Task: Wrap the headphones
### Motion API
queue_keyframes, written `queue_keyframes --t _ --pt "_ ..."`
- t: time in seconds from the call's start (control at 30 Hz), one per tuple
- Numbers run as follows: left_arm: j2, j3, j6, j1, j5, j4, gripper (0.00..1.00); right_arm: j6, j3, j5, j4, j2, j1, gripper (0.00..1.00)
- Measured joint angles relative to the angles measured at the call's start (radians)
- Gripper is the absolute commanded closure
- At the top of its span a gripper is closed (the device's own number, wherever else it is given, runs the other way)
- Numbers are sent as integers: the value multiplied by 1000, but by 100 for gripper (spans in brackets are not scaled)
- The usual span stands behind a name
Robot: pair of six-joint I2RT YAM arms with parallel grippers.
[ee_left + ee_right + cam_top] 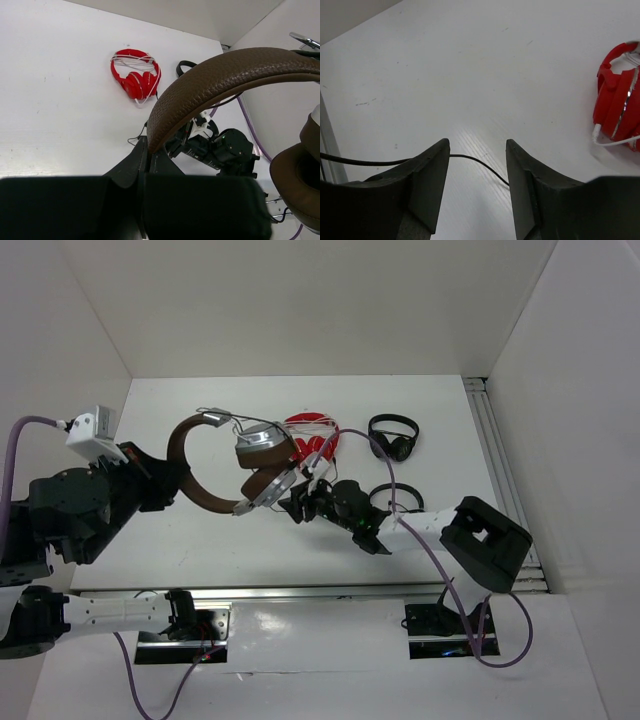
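Right gripper (477, 150) hangs open low over the table (470, 60), the cable (490, 171) running crosswise between its fingers, so this arm looks the nearer one for gathering the slack. Left gripper (148, 152) is clenched on the headband (225, 75), holding the headphones (262, 440) raised; the red pair (615, 110) lies near, clear of the cable.
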Motion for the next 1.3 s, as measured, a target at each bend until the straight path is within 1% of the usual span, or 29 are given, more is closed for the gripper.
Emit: queue_keyframes --t 0.1,0.23,0.43,0.6,0.8,1.0,1.07,1.17,1.23,1.3 --pt "33 43 -16 0 -5 -20 100 -6 -21 51 5 -23 6 40" --pt "47 69 -25 0 -11 -39 100 -11 -79 98 22 -72 11 40" --pt "44 81 -30 0 -18 -61 100 -15 -103 6 16 -121 7 40" --pt "44 92 -43 0 -21 -70 100 -20 -96 -88 -8 -121 7 39" --pt "47 92 -46 0 -21 -75 100 -27 -33 -116 -8 -37 24 39" --pt "61 92 -46 0 -21 -77 100 -30 92 -127 -8 91 24 40" --pt "65 92 -46 0 -21 -77 100 -29 133 -132 -5 124 24 45" --pt "66 92 -47 0 -21 -77 100 -25 170 -135 9 164 24 71" --pt "63 92 -49 0 -22 -79 100 -23 181 -135 14 185 24 96" --pt "61 92 -52 0 -25 -87 100 -14 180 -132 16 196 24 100"
